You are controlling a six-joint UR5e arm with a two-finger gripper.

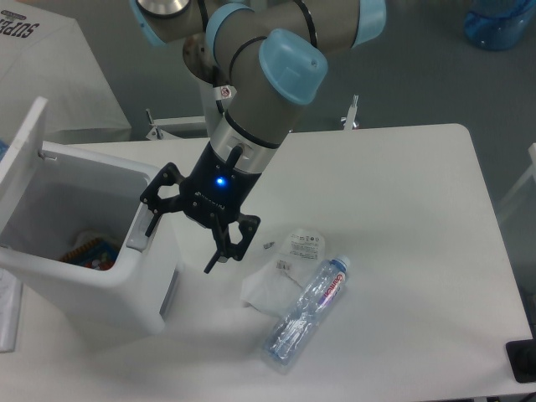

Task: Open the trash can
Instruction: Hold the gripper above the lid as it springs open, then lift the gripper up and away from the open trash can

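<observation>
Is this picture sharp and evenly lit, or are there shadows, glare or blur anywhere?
Fixed camera: soft, even light and no harsh glare on the table; faint shadow beneath the trash can and end effector; a blue light glows on the wrist; the bottle label is too soft to read clearly.

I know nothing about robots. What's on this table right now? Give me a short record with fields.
bin: white trash can at the table's left
lid: lid swung up, bin open
inside: colourful litter at the bottom
gripper: gripper open, holding nothing, one finger by the bin's grey button strip
bottle: clear plastic bottle lying on its side
paper: crumpled white wrapper beside the bottle
task: doesn't look done yet
</observation>
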